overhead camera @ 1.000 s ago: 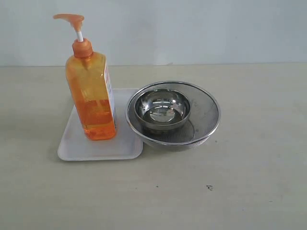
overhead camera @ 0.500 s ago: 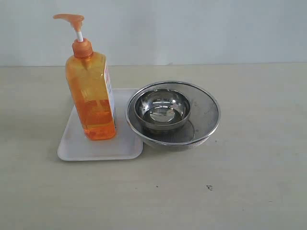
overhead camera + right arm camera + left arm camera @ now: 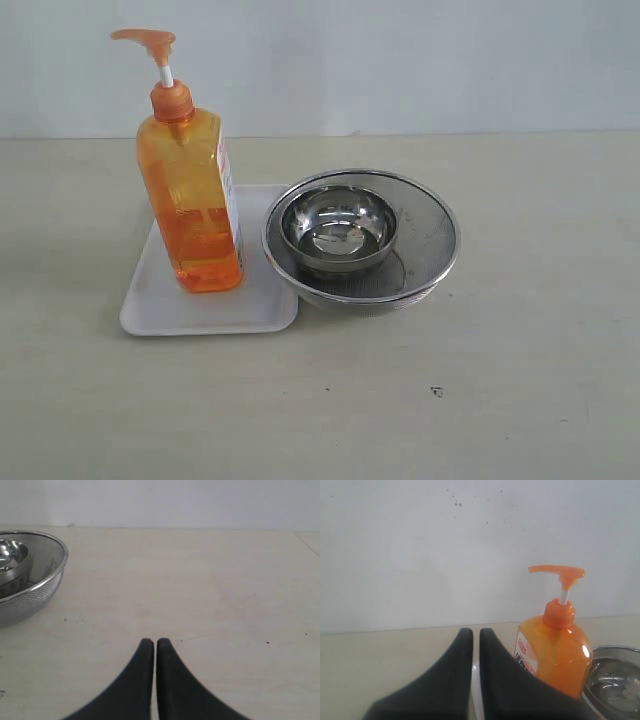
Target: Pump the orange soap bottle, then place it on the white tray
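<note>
At my own wrists, both claws are clenched on nothing. The left claw [image 3: 471, 631] has its jaws pressed together with only a sliver between them. The right claw [image 3: 150, 641] is the same, and hangs over bare table [image 3: 225, 590]. Neither shows in the exterior view, so I judge that both arms stand back from the work.

Just beyond the left claw stands the bottle [image 3: 555, 650], apart from my fingertips and untouched. In the exterior view the near table holds only a small dark speck. Further in lies the tray [image 3: 190, 312], flat. The bottle is upright on about the middle of it, with the spout pointing to 9 o'clock and the pump head raised on its white stem. At the tray's 3 o'clock sits the strainer [image 3: 440, 235], whose rim reaches over the tray's edge. A bowl [image 3: 338, 232] nests inside the strainer. Bottle and strainer stand just beside each other; I cannot tell whether they touch. Behind everything is the plain wall [image 3: 450, 60].

My reading is that the placing is done, since the bottle is where the task wants it and I have let go. Whether the pump was pressed cannot be told from how things lie. If so, the next move asks little: hold both arms clear and nudge nothing. The bottle is tall on a light tray, so a stray brush at the pump head could tip it toward the strainer.
</note>
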You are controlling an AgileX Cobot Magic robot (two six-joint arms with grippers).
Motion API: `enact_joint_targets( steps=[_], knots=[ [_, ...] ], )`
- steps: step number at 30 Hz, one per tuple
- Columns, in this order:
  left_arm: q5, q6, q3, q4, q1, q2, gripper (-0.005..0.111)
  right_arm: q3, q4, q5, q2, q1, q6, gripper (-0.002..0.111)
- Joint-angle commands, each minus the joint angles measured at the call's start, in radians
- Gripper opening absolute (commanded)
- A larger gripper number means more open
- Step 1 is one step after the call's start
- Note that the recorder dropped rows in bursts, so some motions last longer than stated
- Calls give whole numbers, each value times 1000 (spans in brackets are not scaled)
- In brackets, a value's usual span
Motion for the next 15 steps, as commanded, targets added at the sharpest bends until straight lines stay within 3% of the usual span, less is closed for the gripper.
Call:
enact_joint_targets(
  steps=[1,15],
  knots=[
    [0,-5,4,-8,-3,-7,5,-1,0,-3,-5,-11,-20,0],
    [0,-5,4,-8,-3,-7,5,-1,10,-5,-5,-9,-26,0]
  ],
)
